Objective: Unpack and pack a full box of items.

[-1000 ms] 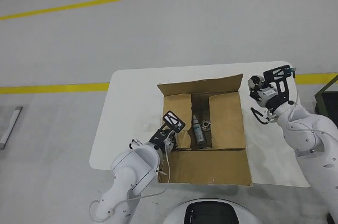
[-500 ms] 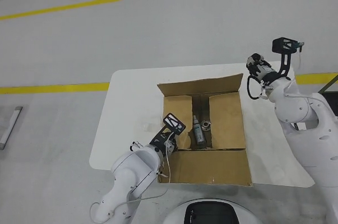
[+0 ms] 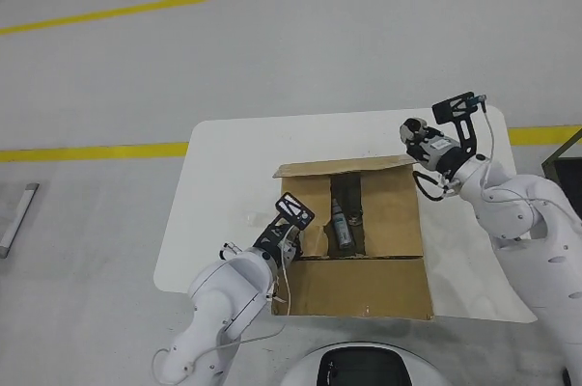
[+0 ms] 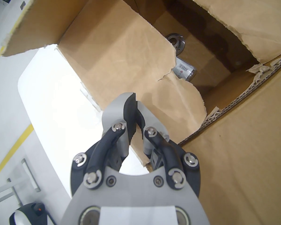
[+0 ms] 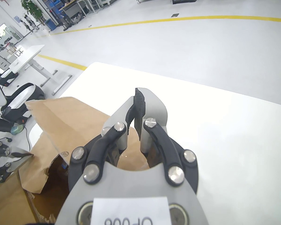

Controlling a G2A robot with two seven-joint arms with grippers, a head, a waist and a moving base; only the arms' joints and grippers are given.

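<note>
An open cardboard box stands mid-table, its near flap lying outward. Down in the gap between the two inner flaps lie a small bottle and a dark metal ring; the left wrist view shows the ring and the labelled bottle too. My left gripper is slightly open, hovering at the left inner flap, fingertips close together. My right gripper is shut at the right end of the raised far flap, which appears beside it.
White table has bare room left and right of the box. A dark green cart stands off the table's right edge. A grey bar lies on the floor far left.
My right arm shifted a little, to the box's far right corner. The far flap was already raised and tipped a little inward. My left gripper barely moved.
</note>
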